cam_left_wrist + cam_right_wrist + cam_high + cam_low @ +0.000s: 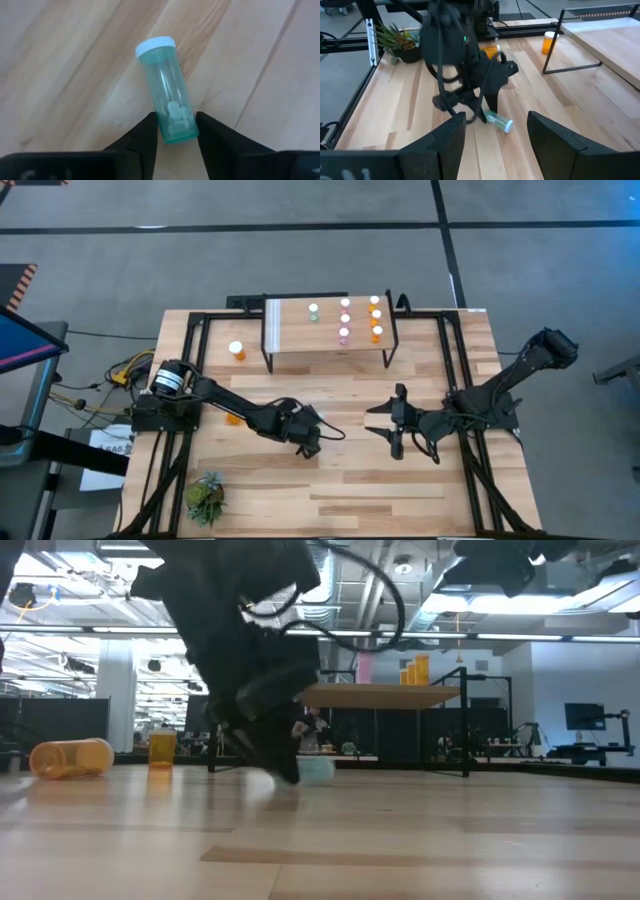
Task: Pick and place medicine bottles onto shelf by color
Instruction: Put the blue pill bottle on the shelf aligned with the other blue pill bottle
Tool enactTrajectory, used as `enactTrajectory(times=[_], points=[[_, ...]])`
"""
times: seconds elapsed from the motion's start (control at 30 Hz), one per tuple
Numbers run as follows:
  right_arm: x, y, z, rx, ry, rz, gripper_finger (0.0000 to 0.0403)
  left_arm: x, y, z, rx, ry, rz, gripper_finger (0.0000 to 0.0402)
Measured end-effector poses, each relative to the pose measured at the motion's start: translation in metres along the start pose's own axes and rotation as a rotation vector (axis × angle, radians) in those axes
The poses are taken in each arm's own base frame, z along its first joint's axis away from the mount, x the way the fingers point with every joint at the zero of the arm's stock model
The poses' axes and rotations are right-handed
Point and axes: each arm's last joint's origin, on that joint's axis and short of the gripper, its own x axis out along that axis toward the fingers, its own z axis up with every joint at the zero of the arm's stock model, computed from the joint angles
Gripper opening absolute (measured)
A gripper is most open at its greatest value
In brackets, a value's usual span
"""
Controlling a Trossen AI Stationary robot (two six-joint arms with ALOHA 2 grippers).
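A teal-green bottle (167,90) with a white cap lies on its side on the tabletop; it also shows in the right wrist view (499,121). My left gripper (308,444) is down at it, shut on its bottom end. My right gripper (386,423) waits open and empty to the right of it. The shelf (290,340) stands at the far middle and carries one green bottle (313,312), three pink bottles (344,320) and three orange bottles (376,317), all upright. One orange bottle (237,351) stands on the table left of the shelf. Another orange bottle (70,757) lies on its side near the left arm. My left gripper pinches the teal-green bottle's bottom end (176,131) between its two fingers (148,132), one on each side of the round wall. The fingers run along the bottle, the cap end pointing away from them. The bottle lies on its side on the table.
A small green spiky plant (205,496) stands at the near left corner. Black frame rails (185,350) run along the table's left and right sides. Bare tabletop (350,490) lies at the near middle.
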Motion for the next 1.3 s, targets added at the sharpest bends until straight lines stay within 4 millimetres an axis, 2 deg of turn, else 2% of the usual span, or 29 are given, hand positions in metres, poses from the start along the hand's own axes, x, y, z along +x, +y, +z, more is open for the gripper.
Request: enactTrajectory(times=[0.2, 0.43, 0.6, 0.73, 0.87, 0.97, 1.17, 1.3], points=[[-0.004, 0.001, 0.000, 0.000, 0.000, 0.012, 0.0234, -0.032, -0.010, 0.008, 0.078, -0.152, -0.015, 0.0092], [-0.003, 0.001, 0.000, -0.003, -0.002, 0.011, 0.0234, -0.064, -0.021, 0.011, 0.154, -0.349, 0.042, 0.0097], [-0.010, 0.003, 0.016, -0.028, -0.050, 0.031, 0.0234, -0.110, -0.041, 0.012, 0.277, -0.599, 0.048, 0.0096], [-0.021, 0.005, 0.032, -0.059, -0.113, 0.063, 0.0234, -0.142, -0.042, 0.021, 0.346, -0.704, -0.025, 0.0096], [-0.028, 0.009, 0.043, -0.084, -0.194, 0.093, 0.0234, -0.168, -0.044, 0.033, 0.430, -0.838, -0.231, 0.0096], [-0.030, 0.011, 0.047, -0.114, -0.233, 0.103, 0.0234, -0.173, -0.045, 0.035, 0.474, -0.931, -0.313, 0.0096], [-0.033, 0.013, 0.055, -0.135, -0.314, 0.112, 0.0234, -0.153, -0.031, 0.033, 0.442, -1.004, -0.354, 0.0096], [-0.031, 0.013, 0.056, -0.137, -0.329, 0.105, 0.0234, -0.149, -0.025, 0.036, 0.401, -1.031, -0.369, 0.0096]])
